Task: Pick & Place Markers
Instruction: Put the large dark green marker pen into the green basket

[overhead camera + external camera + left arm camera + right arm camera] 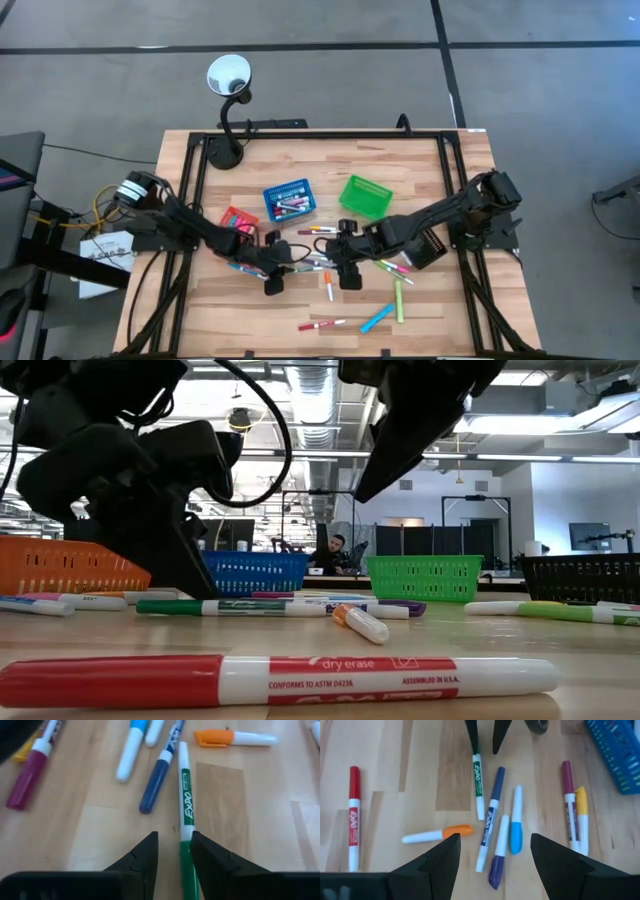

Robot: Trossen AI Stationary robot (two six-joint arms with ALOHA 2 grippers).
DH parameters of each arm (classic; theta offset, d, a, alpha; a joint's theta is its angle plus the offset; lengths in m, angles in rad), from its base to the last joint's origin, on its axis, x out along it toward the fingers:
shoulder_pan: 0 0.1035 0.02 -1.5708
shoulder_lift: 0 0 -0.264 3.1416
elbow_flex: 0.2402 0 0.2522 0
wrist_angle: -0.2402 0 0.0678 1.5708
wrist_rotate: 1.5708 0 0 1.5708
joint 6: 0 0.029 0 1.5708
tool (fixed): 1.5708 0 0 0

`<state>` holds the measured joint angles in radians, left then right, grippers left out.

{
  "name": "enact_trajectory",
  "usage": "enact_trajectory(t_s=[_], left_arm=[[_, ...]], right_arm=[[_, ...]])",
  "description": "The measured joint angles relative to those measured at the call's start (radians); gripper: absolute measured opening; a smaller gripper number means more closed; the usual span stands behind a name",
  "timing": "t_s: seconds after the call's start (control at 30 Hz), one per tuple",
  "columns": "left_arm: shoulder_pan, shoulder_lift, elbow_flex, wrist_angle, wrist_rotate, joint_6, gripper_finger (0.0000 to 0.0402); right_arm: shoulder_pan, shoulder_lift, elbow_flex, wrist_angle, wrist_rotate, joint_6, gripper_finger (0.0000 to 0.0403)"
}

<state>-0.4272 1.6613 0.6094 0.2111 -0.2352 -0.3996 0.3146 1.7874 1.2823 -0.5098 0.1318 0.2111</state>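
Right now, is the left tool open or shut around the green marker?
Open. In the left wrist view the left tool straddles the green marker on the table, gaps showing beside its barrel.

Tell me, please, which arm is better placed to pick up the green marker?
The left. Its claw straddles the green marker, one finger on each side, open and not yet clamped. The right claw hovers open, farther from it.
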Motion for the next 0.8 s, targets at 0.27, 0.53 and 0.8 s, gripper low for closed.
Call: enact_trajectory(t_s=[0.27, 0.53, 0.8], left_arm=[[-0.008, 0.03, 0.0, -0.004, -0.006, 0.003, 0.0129], [-0.007, 0.057, 0.001, -0.003, -0.023, 0.004, 0.0086], [-0.009, 0.029, 0.0, -0.009, -0.066, 0.006, 0.0032]], right_arm=[[-0.001, 0.0, 0.0, 0.076, -0.001, -0.001, 0.0234], [-0.001, 0.0, 0.0, 0.1, -0.001, -0.009, 0.0234], [-0.002, 0.024, 0.003, 0.198, 0.029, -0.038, 0.0234]])
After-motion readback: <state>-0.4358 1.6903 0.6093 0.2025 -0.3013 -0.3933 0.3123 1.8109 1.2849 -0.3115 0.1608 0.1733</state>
